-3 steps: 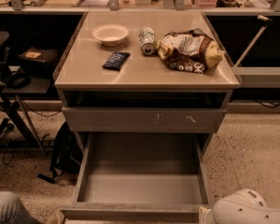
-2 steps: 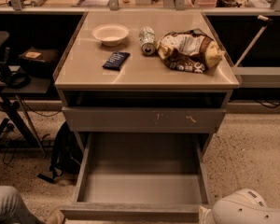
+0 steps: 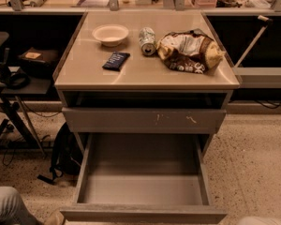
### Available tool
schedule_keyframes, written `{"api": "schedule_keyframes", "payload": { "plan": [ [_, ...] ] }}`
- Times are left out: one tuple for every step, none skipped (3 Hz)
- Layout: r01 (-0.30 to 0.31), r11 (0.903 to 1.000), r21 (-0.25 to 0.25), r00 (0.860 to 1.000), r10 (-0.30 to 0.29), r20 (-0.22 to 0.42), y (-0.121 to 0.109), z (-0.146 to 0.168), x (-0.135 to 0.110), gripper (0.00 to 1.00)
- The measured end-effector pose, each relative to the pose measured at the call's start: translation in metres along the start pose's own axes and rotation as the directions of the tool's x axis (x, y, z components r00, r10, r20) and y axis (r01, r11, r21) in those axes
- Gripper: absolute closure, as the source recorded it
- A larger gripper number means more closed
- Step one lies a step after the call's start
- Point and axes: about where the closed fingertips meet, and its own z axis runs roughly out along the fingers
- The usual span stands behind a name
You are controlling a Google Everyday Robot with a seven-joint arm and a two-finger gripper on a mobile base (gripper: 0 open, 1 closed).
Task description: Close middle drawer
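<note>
The middle drawer (image 3: 143,191) is pulled far out of the cabinet toward me. It is a wide, deep grey-brown box with a smooth, empty grey inside, and its plain front panel (image 3: 143,213) lies near the bottom edge of the view. Above it sits another drawer front with pale scratch marks (image 3: 145,120), nearly flush with the cabinet. My gripper is not in view. Only a pale rounded piece of my body (image 3: 262,220) shows at the bottom right corner, just right of the drawer's front panel.
On the cabinet top (image 3: 84,74) are a white bowl (image 3: 110,34), a dark packet (image 3: 116,61), a can lying on its side (image 3: 147,41) and a chip bag (image 3: 189,51). A black backpack (image 3: 65,153) leans left of the drawer. A person's knee (image 3: 4,206) is at the bottom left.
The pale rounded part of my body at the bottom right has dropped almost out of view. The knee at the bottom left has shifted slightly. The drawer has not moved.
</note>
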Motion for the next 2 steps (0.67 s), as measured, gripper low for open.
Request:
{"api": "schedule_keyframes", "payload": {
  "plan": [
    [-0.1, 0.9918, -0.08, 0.986, 0.11, 0.129, 0.036, 0.004, 0.027, 0.0],
    [-0.067, 0.9905, -0.12, 0.956, 0.098, 0.275, 0.022, 0.03, 0.039, 0.0]
  ]
}}
